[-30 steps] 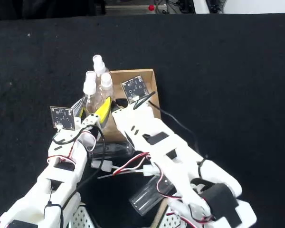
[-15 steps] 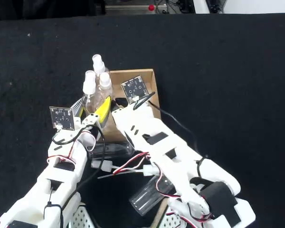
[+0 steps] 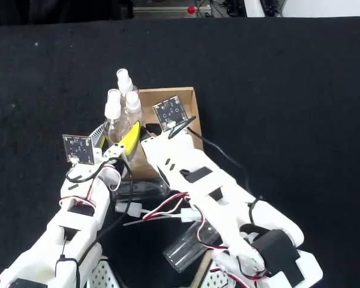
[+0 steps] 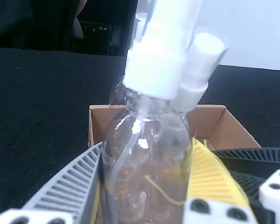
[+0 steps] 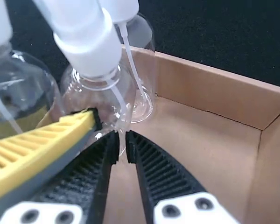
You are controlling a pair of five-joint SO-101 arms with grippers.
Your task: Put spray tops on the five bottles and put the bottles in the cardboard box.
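Note:
My left gripper (image 3: 117,134) (image 4: 147,149) is shut on a clear bottle (image 3: 116,125) (image 4: 144,163) with a white spray top (image 4: 158,65), held upright between its grey and yellow fingers at the near left corner of the cardboard box (image 3: 186,96) (image 4: 214,122) (image 5: 200,93). Two more topped bottles (image 3: 125,84) (image 3: 134,108) stand close by; one (image 5: 95,98) sits beside the yellow finger (image 5: 42,140), another (image 5: 141,65) in the box's far corner. My right gripper (image 3: 151,129) (image 5: 121,136) is shut and empty, low inside the box beside the held bottle.
Two clear bottles lie on the black table near me, one (image 3: 141,189) under the arms and one (image 3: 186,249) beside the right arm's base. White racks (image 3: 105,276) stand at the near edge. The box floor (image 5: 191,140) is bare on its right side.

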